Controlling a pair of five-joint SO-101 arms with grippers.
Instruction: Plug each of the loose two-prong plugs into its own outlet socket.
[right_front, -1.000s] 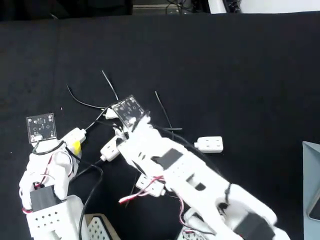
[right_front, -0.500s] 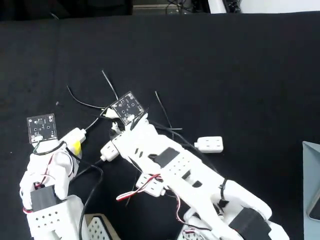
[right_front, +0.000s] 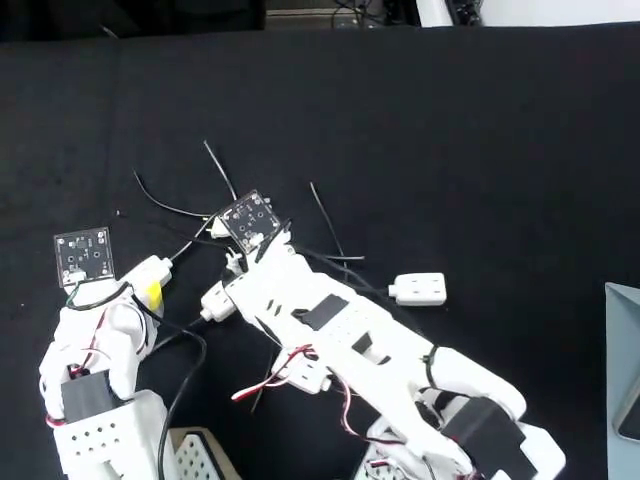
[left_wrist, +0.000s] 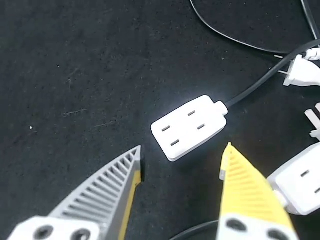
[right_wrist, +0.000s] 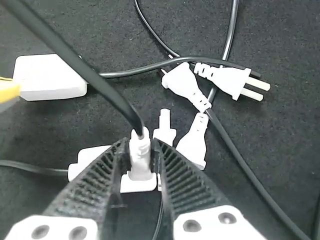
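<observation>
1. Left arm, near-left corner. Left hand (left_wrist: 183, 148): jaws wide apart, holding nothing. Its fingertips stop just short of the left outlet socket (left_wrist: 189, 127) and touch nothing.
2. Right arm, running from the near edge diagonally to the far left. Right hand (right_wrist: 139, 147): narrow, clamped on the held plug (right_wrist: 138, 162), whose black cord rises between the fingers. The plug stands against the middle outlet socket (right_wrist: 82, 167). Cannot tell whether the prongs are seated.
3. Middle outlet socket lies just right of the left one, close beside the yellow finger (left_wrist: 245, 185).
4. Loose plugs, just beyond the right hand. Two short plugs (right_wrist: 197, 142) lie beside the held plug. Farther off are a crossed plug (right_wrist: 182, 82) and a pronged plug (right_wrist: 225, 77) with both blades bare. Cords overlap among them.
5. Right outlet socket (right_front: 420, 289): well apart to the right, joined to the cluster by its cord.
6. Camera circuit boards: one mounted on each hand (right_front: 83, 255).
7. Grey bin (right_front: 622, 370): at the right edge, near side.
8. Tabletop (right_front: 450, 130): black. Its widest open stretch lies to the far side and the right of the cluster, up to the far edge.
</observation>
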